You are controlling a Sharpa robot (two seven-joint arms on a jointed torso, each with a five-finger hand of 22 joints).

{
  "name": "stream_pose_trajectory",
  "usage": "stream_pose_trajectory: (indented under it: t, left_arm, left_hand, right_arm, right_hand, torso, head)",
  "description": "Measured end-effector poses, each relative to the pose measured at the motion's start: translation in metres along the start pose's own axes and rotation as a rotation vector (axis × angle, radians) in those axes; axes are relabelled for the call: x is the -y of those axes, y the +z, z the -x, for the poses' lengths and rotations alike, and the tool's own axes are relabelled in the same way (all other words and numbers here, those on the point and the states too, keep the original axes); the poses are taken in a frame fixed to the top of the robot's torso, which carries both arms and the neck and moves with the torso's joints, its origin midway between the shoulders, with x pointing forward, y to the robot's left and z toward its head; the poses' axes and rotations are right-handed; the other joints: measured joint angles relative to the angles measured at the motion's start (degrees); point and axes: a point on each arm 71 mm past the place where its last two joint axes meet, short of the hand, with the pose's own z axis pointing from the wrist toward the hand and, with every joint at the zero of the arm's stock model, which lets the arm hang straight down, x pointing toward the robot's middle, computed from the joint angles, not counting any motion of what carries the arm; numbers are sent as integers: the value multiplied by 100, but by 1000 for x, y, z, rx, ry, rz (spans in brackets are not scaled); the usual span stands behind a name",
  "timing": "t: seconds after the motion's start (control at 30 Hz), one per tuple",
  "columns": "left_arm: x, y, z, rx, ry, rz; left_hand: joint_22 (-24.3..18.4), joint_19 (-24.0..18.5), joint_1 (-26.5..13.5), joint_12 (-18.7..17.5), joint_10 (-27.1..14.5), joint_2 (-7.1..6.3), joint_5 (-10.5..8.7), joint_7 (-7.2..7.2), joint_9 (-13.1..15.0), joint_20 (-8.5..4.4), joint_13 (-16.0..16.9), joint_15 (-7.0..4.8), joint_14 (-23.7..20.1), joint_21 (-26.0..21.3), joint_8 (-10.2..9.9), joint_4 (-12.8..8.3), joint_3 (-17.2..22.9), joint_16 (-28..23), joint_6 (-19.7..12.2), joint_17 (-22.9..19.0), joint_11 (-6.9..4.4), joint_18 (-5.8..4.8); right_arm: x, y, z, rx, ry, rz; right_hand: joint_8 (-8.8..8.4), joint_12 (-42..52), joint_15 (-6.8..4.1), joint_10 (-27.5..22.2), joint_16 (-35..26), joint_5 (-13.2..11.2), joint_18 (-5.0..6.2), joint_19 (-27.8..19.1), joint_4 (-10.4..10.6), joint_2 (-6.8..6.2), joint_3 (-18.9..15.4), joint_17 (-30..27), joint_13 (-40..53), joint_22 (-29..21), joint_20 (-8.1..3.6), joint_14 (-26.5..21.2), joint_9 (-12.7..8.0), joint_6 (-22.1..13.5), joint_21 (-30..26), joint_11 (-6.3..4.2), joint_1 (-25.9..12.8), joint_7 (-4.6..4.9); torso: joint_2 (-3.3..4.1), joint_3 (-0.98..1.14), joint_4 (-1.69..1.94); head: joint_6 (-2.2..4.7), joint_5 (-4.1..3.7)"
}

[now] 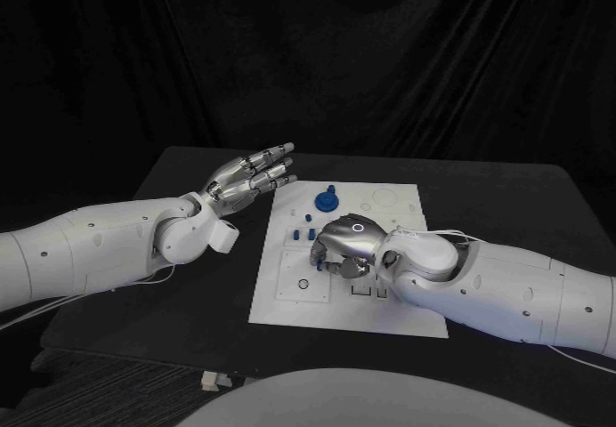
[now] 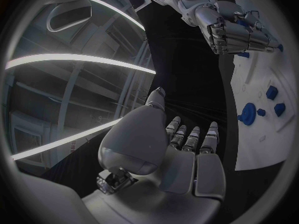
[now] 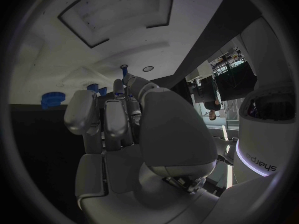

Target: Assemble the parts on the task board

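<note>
- White left arm (image 1: 96, 249): we see it enter from the left, forearm angled up and inward.
- Silver many-fingered left hand (image 1: 250, 178): raised, fingers straight and slightly apart, holding nothing.
- White right arm (image 1: 514, 289): we see it enter from the right, reaching inward.
- Silver many-fingered right hand (image 1: 344, 245): palm down, fingers curled under; we cannot tell whether it grips anything.

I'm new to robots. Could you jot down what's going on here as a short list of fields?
Surface: black table
Task board: white plate at the table's middle
Parts: small blue pieces on the board's far half
Left hand: raised beside the board, fingers spread, holding nothing
Right hand: over the board, fingers curled down among the parts; whether it holds one cannot be told
</note>
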Motion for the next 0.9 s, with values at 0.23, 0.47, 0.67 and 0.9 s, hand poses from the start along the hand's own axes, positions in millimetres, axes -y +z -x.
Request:
stream_pose_trajectory:
  t: [0.23, 0.47, 0.67, 0.9]
  left_arm:
    - [-1, 0, 0, -1, -1, 1]
    - [-1, 0, 0, -1, -1, 2]
    - [-1, 1, -1, -2, -2, 3]
    - [-2, 1, -1, -5, -4, 4]
  left_hand:
    - [11, 0, 0, 0, 0, 0, 0, 0, 0, 0, 0, 0, 0, 0, 0, 0, 0, 0, 0, 0, 0, 0]
    - [18, 0, 0, 0, 0, 0, 0, 0, -1, 0, 0, 0, 0, 0, 0, 0, 0, 0, 0, 0, 0, 0]
    - [17, 0, 0, 0, 0, 0, 0, 0, -1, 0, 0, 0, 0, 0, 0, 0, 0, 0, 0, 0, 0, 0]
    - [17, 0, 0, 0, 0, 0, 0, 0, -1, 0, 0, 0, 0, 0, 0, 0, 0, 0, 0, 0, 0, 0]
  right_arm:
    - [0, 0, 0, -2, 1, -3]
    - [1, -1, -1, -4, 1, -8]
    - [1, 0, -1, -7, 1, -10]
    - [0, 0, -2, -13, -4, -9]
  right_hand:
    - [-6, -7, 0, 0, 0, 17, 0, 0, 0, 0, 0, 0, 5, 0, 0, 0, -1, 0, 0, 0, 0, 0]
    - [-6, -27, 0, 0, 0, 17, 0, 0, 0, 0, 0, -1, 5, -1, 0, 0, -3, -21, -1, 0, 0, 20]
    - [-6, -28, 0, 0, 0, 40, 0, 0, -15, 0, 15, -1, 4, -1, 0, 0, -5, -21, -1, 0, 0, 19]
    - [-6, -28, 0, 0, 0, 40, 0, 0, -15, 0, 15, -10, 3, -2, 0, 0, -6, -21, -1, 0, 0, 19]
  torso:
    - [-1, 2, -1]
    - [-1, 3, -1]
    - [-1, 6, -1]
    - [-1, 6, -1]
  head:
    - [0, 7]
    - [0, 7]
    - [0, 0]
    - [0, 13]
